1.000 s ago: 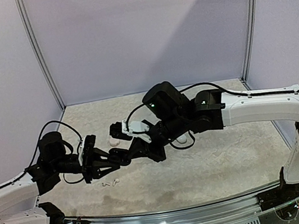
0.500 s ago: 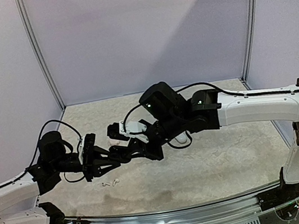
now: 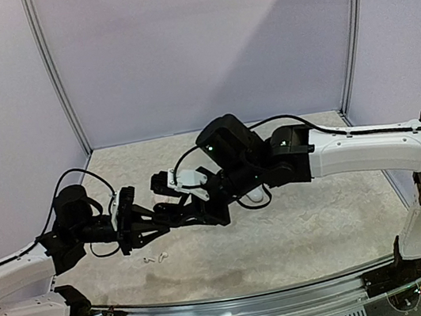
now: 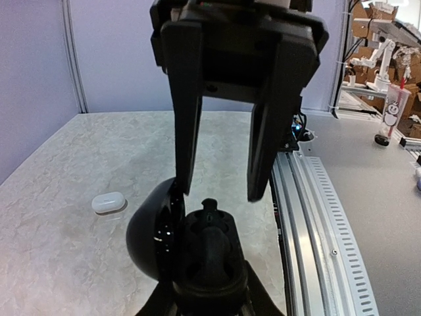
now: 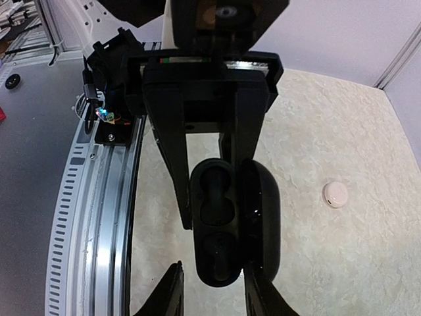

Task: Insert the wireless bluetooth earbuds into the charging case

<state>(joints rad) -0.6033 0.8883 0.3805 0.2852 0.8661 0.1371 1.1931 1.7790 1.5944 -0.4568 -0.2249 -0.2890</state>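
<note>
My left gripper is shut on an open black charging case, its lid swung to the side, held above the table. My right gripper faces it, open, its fingertips straddling the far end of the case. In the right wrist view the case lies between my own open fingers. Dark rounded shapes sit in its wells; I cannot tell whether they are black earbuds. Two tiny white earbuds lie on the table below the left gripper.
A white closed case lies on the marble-patterned table behind the held case. A pale round case lies to the right. The same white case shows partly behind the right arm. The metal rail runs along the near edge.
My right gripper has opened, so its open fingers now straddle the held case. The left gripper has stayed almost still.
</note>
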